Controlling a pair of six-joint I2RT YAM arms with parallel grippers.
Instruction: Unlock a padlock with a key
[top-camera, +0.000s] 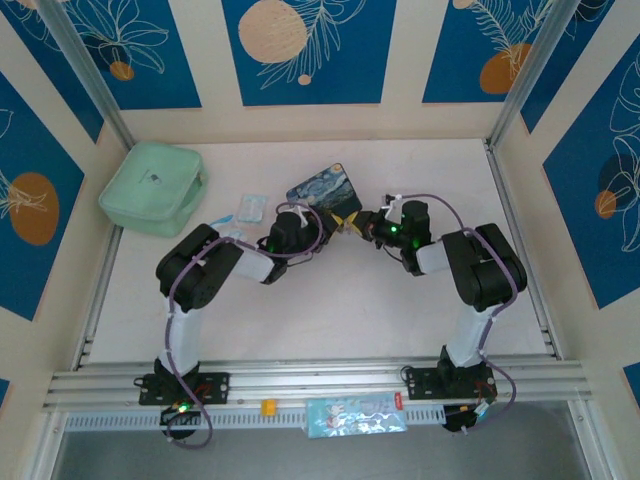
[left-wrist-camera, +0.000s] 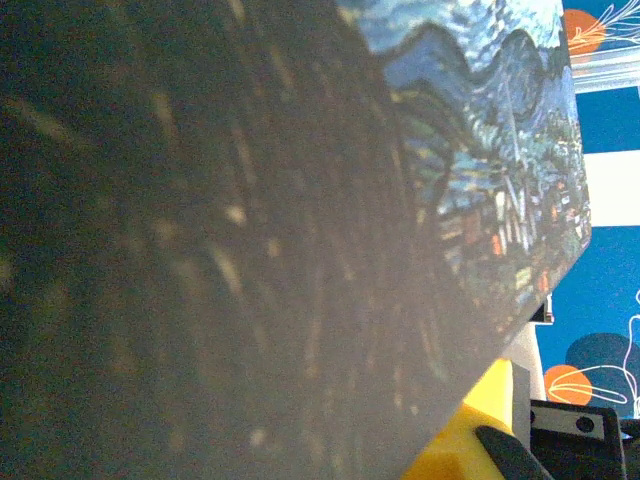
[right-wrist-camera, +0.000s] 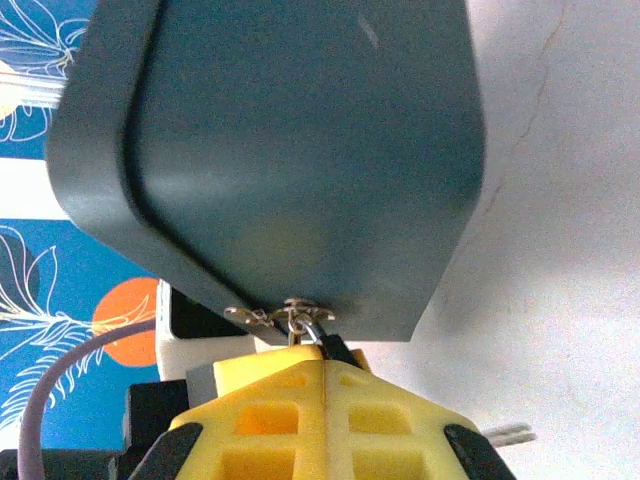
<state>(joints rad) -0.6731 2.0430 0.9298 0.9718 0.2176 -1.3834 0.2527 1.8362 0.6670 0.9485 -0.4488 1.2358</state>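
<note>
The blue starry-night tin is tipped up at mid-table, and both grippers meet at its near corner. Its dark side carries a small metal clasp. The tiny dark padlock hangs from the clasp by its thin shackle. It sits between yellow fingers of my right gripper, which looks shut on it. My right gripper is shut, and a thin pale tip shows off to the side, past one of its fingers. In the left wrist view the tin's painted lid looms close, beside one yellow finger.
A mint-green pouch lies at the back left, with small clear-blue packets between it and the tin. A printed packet and a small yellow block lie on the front rail. Patterned walls close in on three sides.
</note>
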